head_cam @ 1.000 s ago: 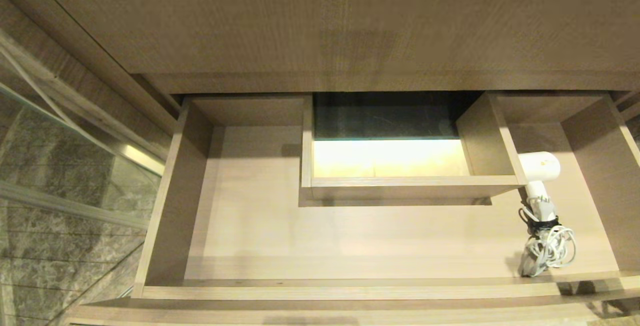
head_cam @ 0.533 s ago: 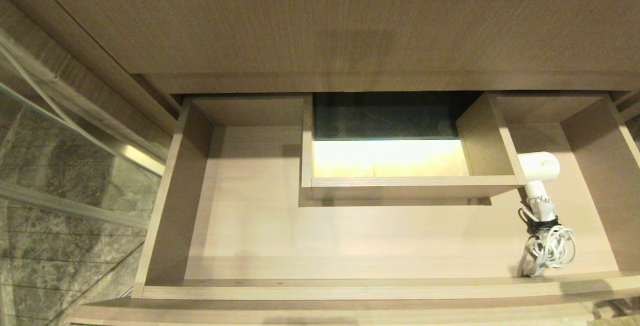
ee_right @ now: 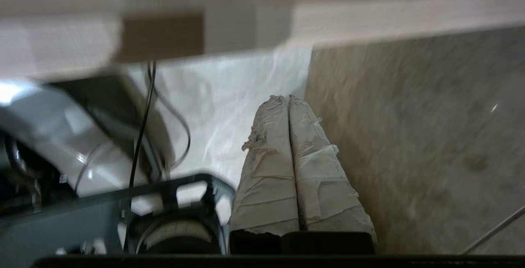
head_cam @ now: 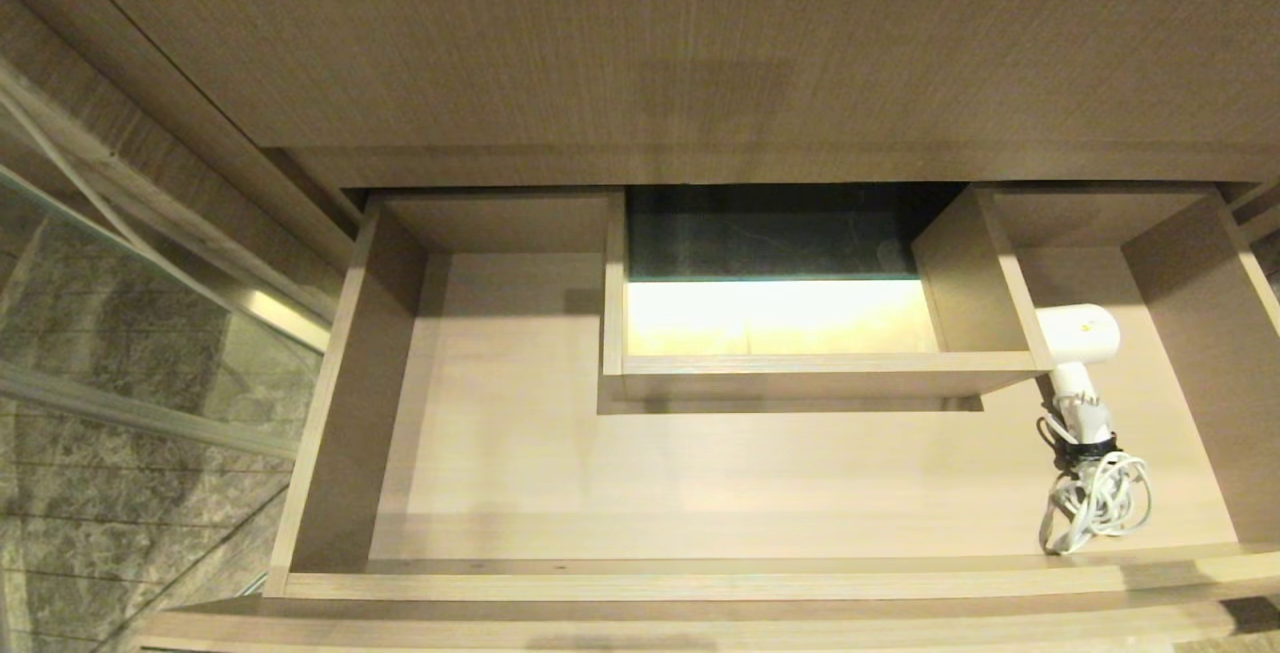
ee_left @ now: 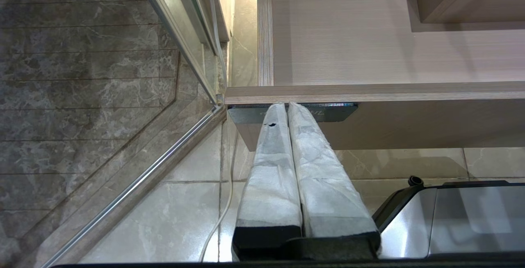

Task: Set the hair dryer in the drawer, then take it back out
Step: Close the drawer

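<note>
Pale wood-grain cabinetry filling the head view, with the drawer (head_cam: 800,583) pulled wide open beneath a flat countertop (head_cam: 640,33). Neither arm visible there. Nearest, along the drawer's front rim at its right end, a bundled white cord (head_cam: 1098,503) cinched by a black strap (head_cam: 1085,451). Just behind the cord, lying on the drawer floor, the hair dryer (head_cam: 1080,333), barrel end touching or just beside the right wall of the boxed cut-out (head_cam: 800,363); grille not visible. Farther back, inside the cut-out, a brightly lit patch and a dark stone surface. Rest of the drawer floor bare.

Only in the left wrist view: left gripper (ee_left: 287,106) parked below the drawer's left front corner, padded fingers (ee_left: 316,165) pressed together, holding nothing, tips at or just under the front panel; tiled floor (ee_left: 164,218) and a glass partition (ee_left: 102,75) beside it.

Only in the right wrist view, heavily blurred: right gripper (ee_right: 288,97) with wrapped fingers (ee_right: 270,169) closed flat against each other, empty, low by a cabinet side (ee_right: 410,136). Robot base parts and black cables (ee_right: 141,120) beside it, hard to make out.
</note>
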### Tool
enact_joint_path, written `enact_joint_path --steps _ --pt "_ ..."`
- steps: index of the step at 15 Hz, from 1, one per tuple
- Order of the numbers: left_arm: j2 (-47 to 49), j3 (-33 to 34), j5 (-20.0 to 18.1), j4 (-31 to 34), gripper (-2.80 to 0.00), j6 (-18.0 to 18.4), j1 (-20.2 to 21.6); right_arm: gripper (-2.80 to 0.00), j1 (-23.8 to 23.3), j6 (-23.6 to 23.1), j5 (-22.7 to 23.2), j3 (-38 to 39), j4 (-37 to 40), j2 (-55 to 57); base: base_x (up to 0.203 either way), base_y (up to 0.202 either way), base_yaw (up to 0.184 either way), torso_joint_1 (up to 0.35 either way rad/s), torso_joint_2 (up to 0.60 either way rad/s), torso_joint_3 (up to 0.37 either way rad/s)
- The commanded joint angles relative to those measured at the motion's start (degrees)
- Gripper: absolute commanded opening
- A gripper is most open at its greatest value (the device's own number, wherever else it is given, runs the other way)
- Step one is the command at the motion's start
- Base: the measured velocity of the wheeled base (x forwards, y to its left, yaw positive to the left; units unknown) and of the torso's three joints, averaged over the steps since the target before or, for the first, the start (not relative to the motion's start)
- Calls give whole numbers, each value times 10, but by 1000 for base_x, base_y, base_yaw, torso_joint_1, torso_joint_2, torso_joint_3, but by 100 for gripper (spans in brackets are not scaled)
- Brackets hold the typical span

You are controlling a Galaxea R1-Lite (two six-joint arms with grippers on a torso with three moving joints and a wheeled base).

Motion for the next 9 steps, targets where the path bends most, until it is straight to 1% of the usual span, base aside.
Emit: enact_joint_path --steps 1,5,9 --pt "0 0 0 0 -280 0 0 -280 -2 -1 -1 18 9 14 0 0 0 0 0 0" --pt "0 0 0 0 -280 0 0 -280 -1 1 0 40 -5 51 0 0 0 0 0 0" --pt "0 0 0 0 -280 0 0 -280 0 1 4 40 -79 99 0 0 0 0 0 0"
